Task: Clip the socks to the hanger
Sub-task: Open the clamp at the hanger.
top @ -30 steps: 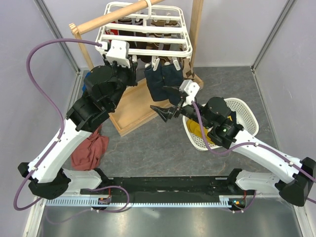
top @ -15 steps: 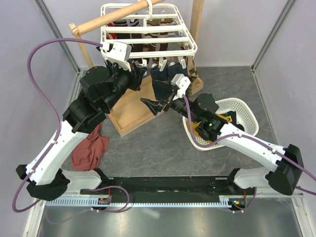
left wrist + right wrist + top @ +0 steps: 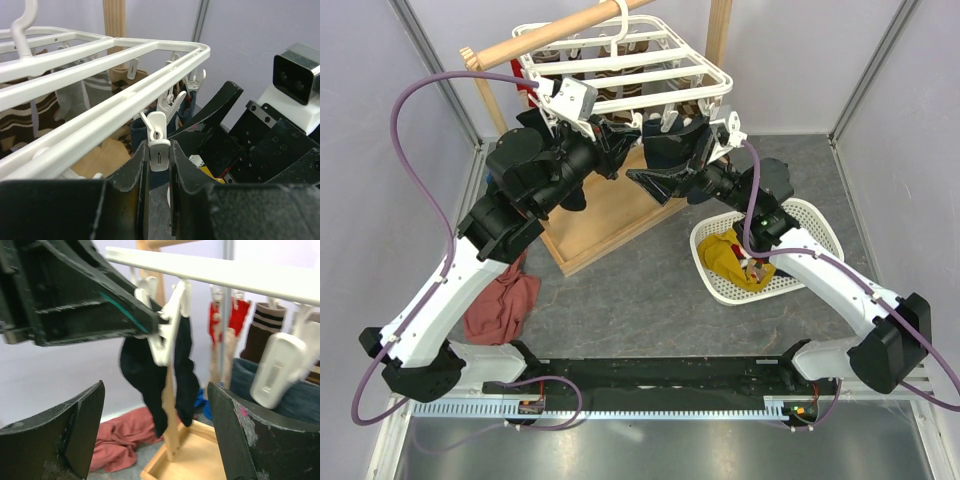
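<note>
A small white clip peg (image 3: 159,150) on the white plastic drying frame (image 3: 100,110), upper centre, is pinched by the left gripper (image 3: 159,170). The right gripper (image 3: 675,160) is spread wide, empty. Next, the mustard-yellow sock (image 3: 732,262), lower right, probably must be fetched.

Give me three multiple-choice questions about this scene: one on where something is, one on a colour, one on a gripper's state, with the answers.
1. Where does the yellow sock lie?
A) on the wooden tray
B) in the white mesh basket
C) over the wooden pole

2. What colour is the cloth crumpled beside the left arm?
A) red
B) green
C) white

3. What is the left gripper doing?
A) standing wide open
B) holding a yellow sock
C) squeezing a white clip peg

Answers:
1 B, yellow shows inside the basket's mesh wall.
2 A, the cloth is plainly red.
3 C, the left wrist view shows both fingers pressed against the peg.
</note>
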`<action>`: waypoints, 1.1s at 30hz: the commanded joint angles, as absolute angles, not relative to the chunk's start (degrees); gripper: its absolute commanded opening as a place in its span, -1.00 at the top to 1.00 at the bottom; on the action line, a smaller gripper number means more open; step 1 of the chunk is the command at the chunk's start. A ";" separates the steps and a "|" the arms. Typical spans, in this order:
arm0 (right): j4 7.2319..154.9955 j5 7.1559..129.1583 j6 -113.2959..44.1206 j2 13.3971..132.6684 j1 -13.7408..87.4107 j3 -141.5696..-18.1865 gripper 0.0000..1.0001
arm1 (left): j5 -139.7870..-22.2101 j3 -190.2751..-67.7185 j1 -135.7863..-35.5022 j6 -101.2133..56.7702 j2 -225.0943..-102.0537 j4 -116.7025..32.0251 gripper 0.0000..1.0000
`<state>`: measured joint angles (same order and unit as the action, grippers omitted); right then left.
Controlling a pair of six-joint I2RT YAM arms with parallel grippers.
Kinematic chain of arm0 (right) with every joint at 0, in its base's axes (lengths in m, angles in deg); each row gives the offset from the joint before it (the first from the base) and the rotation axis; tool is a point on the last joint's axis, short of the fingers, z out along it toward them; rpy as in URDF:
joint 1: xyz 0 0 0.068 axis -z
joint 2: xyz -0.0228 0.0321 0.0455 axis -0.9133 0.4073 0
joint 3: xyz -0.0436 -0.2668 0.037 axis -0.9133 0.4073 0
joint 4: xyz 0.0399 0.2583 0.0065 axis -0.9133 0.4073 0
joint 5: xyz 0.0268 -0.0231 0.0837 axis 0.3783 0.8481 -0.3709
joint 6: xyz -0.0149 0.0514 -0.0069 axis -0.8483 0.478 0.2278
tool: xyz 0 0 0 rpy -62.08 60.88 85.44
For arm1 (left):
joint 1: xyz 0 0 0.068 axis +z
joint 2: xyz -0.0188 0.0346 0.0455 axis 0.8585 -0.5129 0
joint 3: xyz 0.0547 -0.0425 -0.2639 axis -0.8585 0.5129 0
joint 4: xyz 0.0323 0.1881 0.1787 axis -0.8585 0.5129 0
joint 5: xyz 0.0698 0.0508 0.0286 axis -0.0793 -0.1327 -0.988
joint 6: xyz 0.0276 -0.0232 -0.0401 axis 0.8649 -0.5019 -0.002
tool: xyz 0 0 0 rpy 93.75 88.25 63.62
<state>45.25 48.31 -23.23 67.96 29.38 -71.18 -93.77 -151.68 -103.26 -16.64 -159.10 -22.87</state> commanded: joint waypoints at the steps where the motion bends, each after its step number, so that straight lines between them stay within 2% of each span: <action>1: 39.31 39.60 -15.93 69.47 31.50 -74.38 -0.79 | -85.57 -151.05 -103.44 -17.94 -159.45 -26.96 0.96; 7: 31.83 34.15 -8.01 72.10 34.85 -75.43 -0.76 | -83.55 -149.47 -102.04 -17.93 -159.45 -29.69 0.96; 33: 29.89 30.27 -2.47 78.00 38.19 -83.61 -0.61 | -68.61 -144.72 -96.94 -26.19 -158.83 -39.44 0.97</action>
<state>32.99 32.16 -3.40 77.66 38.08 -80.27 -76.42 -145.25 -96.82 -21.95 -159.96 -36.27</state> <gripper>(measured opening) 0.824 0.217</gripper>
